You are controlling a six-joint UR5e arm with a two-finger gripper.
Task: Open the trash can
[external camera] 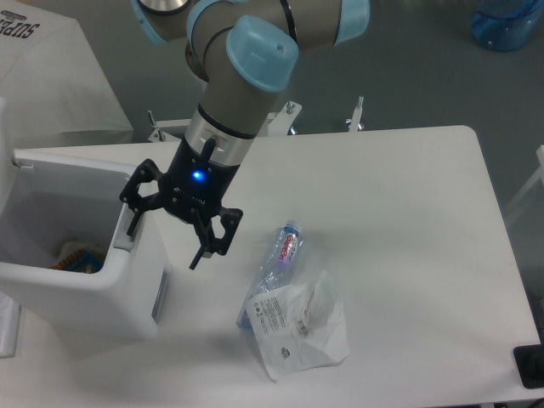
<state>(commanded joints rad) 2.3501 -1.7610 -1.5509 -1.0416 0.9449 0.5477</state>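
Observation:
The white boxy trash can (127, 293) stands at the table's left edge with its lid swung up and out of the way, only a sliver of it showing at the far left. Its inside is exposed, with some coloured rubbish at the bottom (76, 255). A grey push tab (125, 240) sits on the can's right rim. My gripper (163, 240) hangs open just above that rim, one finger (133, 219) down at the tab, the other finger (202, 248) outside the can over the table. Nothing is held.
A plastic water bottle (283, 253) lies on the table right of the gripper, partly under a crumpled white plastic bag (297, 327). A blue container (508, 21) stands on the floor beyond the table. White fabric (47, 76) lies at the top left.

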